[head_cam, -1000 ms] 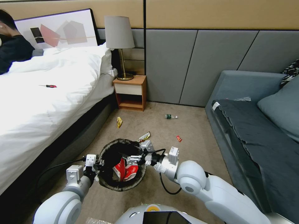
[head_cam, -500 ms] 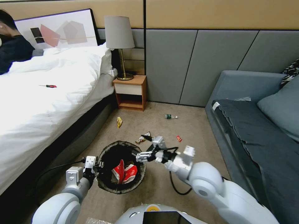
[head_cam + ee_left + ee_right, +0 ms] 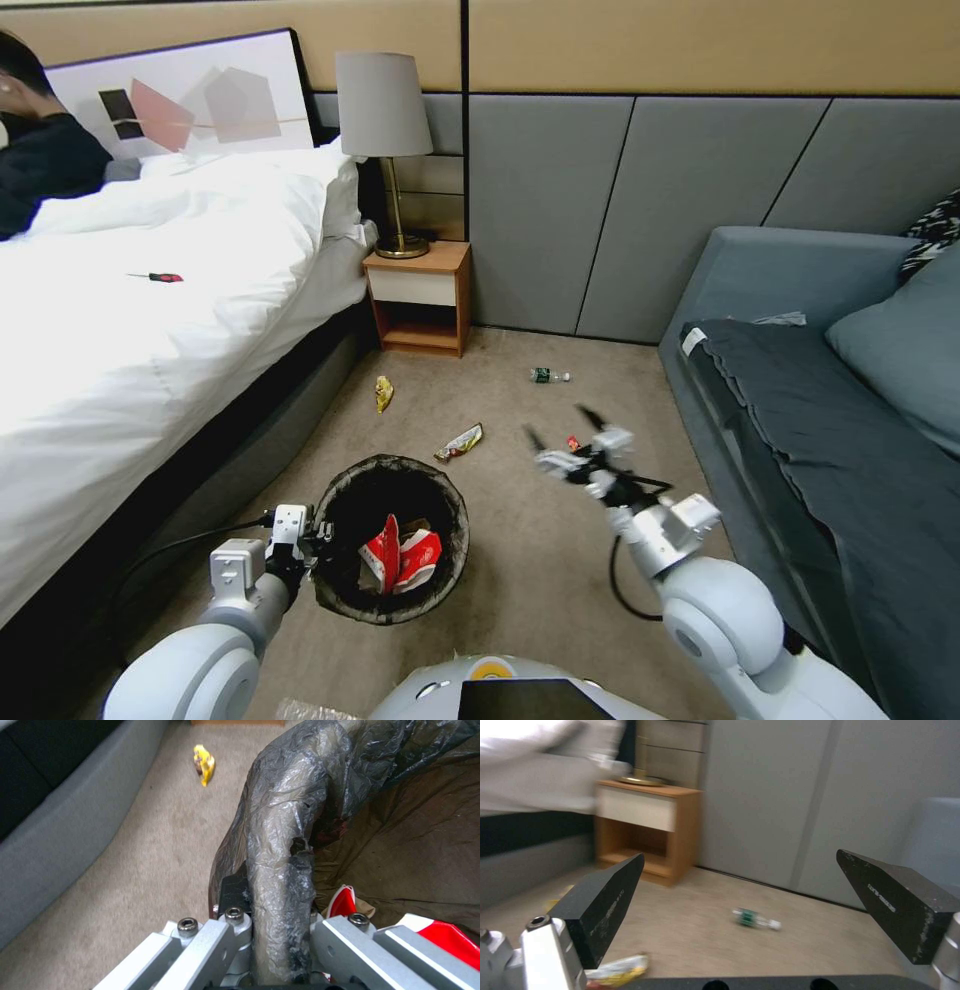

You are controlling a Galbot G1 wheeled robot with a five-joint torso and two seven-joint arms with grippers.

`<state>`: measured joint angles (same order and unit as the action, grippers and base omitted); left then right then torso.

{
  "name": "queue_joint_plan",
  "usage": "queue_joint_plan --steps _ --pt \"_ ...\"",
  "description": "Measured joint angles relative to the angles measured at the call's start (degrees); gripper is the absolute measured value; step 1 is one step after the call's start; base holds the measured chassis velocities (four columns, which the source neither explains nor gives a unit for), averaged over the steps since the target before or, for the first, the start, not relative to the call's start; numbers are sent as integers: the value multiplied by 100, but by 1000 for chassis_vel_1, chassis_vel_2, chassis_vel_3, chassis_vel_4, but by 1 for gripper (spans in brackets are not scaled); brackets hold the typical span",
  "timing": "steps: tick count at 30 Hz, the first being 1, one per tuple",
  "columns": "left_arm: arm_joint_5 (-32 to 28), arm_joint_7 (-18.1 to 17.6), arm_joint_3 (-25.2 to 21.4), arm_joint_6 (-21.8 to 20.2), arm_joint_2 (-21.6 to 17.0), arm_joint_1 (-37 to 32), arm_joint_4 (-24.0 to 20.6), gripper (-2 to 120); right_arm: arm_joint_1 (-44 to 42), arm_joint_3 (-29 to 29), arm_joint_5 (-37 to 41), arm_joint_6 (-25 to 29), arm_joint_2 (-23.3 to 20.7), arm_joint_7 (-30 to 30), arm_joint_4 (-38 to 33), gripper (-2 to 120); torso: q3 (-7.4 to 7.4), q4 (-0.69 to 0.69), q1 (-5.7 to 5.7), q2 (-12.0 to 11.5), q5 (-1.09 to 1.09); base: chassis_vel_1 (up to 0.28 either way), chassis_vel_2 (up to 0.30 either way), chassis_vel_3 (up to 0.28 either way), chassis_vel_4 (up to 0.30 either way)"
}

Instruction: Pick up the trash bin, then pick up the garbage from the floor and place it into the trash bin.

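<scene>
Inside trash bin (image 3: 345,585): red-and-white cartons (image 3: 400,557).

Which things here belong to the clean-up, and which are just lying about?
Job:
trash bin, gripped at its rim by left gripper
yellow wrapper
snack wrapper
bottle
red scrap
right gripper, open

Not the job:
screwdriver
lamp
nightstand

Even, soft indoor light, wide-angle bowing at the head view's edges (right wrist view motion-blurred throughout).

Black-lined trash bin (image 3: 352,590) upright, holding red-and-white cartons (image 3: 400,555); yellow wrappers (image 3: 383,393), green-labelled bottle (image 3: 548,376) on carpet.
</scene>
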<state>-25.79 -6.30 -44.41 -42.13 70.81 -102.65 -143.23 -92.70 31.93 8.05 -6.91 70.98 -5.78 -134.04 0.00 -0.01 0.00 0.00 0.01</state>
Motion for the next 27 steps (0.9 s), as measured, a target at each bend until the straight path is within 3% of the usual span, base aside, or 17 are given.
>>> queue_joint_plan --steps 2,10,27 --pt "26 30 30 0 29 88 0 2 -50 165 -118 39 327 -3 67 100 0 1 0 0 -1 0 0 0 0" --pt "21 96 37 0 49 325 0 2 -404 519 -346 60 830 -213 -7 100 0 0 0 0 -1 0 0 0 0" --pt "-46 147 55 0 -19 444 0 2 -616 438 -605 201 1110 -269 -183 100 0 1 0 0 -1 0 0 0 0"
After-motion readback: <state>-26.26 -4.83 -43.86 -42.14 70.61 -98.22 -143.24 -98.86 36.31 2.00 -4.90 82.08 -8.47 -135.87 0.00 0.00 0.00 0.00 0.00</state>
